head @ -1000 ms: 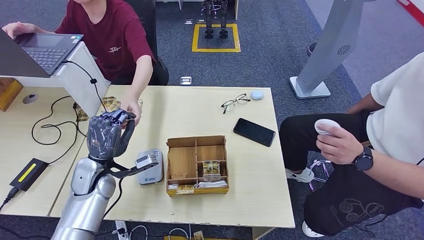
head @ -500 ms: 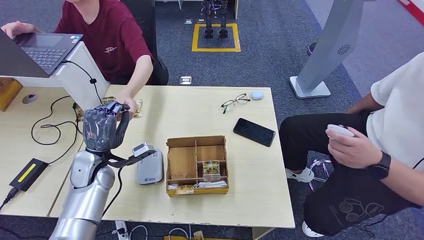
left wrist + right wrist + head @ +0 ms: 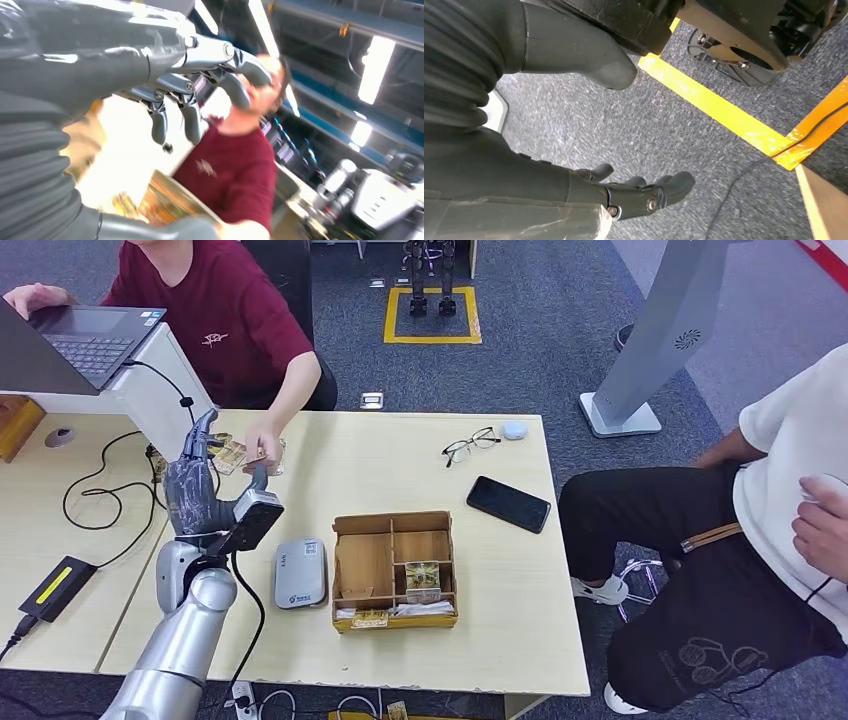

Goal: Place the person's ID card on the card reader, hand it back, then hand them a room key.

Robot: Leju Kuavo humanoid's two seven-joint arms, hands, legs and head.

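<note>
Head view: left hand (image 3: 197, 495) raised, fingers apart and empty, near person's hand (image 3: 262, 450) at cards; right hand (image 3: 589, 195) hangs, fingers loosely spread, empty.

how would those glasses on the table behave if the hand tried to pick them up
The glasses look thin-framed with their arms folded, so probably light, springy and easy to bend. Lying flat on the table, they would likely slide before lifting.

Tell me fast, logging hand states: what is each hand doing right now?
Left hand: open, fingers spread, holding nothing.
Right hand: open, holding nothing, hanging above the floor.
</note>
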